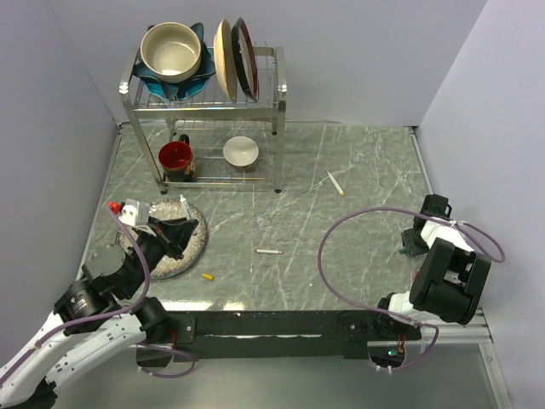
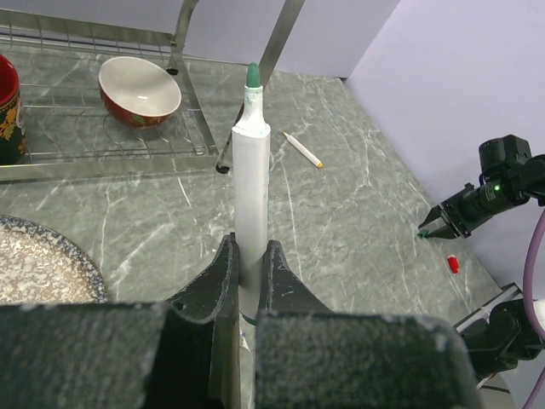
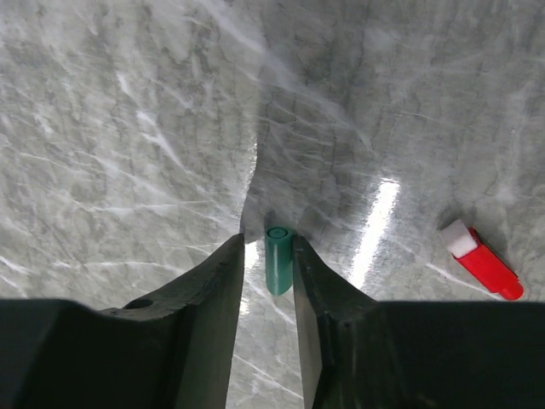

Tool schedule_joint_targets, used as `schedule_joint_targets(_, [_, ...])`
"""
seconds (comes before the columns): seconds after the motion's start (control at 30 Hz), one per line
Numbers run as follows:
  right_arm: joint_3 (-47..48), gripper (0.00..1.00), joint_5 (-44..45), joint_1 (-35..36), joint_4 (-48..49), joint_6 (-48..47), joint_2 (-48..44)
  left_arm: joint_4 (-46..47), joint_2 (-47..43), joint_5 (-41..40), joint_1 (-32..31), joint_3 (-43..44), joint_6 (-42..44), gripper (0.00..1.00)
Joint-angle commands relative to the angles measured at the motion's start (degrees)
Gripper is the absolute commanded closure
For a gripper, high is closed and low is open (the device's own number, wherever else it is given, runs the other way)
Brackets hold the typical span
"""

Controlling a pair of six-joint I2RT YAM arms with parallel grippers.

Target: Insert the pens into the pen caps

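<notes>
Left fingers (image 2: 223,285) are clamped shut on the green-tipped pen (image 2: 252,170), out at 9 o'clock on the surface (image 1: 358,170). Right fingers (image 3: 213,298) straddle the green cap (image 3: 278,260), part open, one side touching and the other just clear. The red cap (image 3: 481,256) lies at its 5 o'clock. An off-centre squeeze could likely flick the cap sideways.

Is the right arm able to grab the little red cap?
Probably yes, though not right this instant. The right gripper has its jaws either side of the green cap. The red cap lies close beside it on the table, and nothing lies between them.
</notes>
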Motion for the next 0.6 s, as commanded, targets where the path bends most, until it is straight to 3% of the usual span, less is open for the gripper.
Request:
schedule_joint_targets(0.0, [-1.96,0.67,0.84,-0.45,2.59,0.12,1.42,0.78,-0.24,-1.17,-0.18,-0.31,0.84,0.99])
schedule_joint_targets(0.23, [-3.27,0.8,-4.6,0.42,6.97,-4.27,0.72,0.87,-0.24,-1.88,-0.18,-0.58,0.31,0.99])
schedule_joint_targets(0.37, [-3.72,0.82,-6.28,6.56,7.6,-5.24,-0.16,1.48,0.9,-0.39,-0.1,-0.67,0.22,0.99])
schedule_joint_targets(0.57, [-1.43,0.83,-5.75,23.95,7.51,-4.54,-0.77,0.87,2.39,0.58,-0.18,-0.23,0.14,0.99])
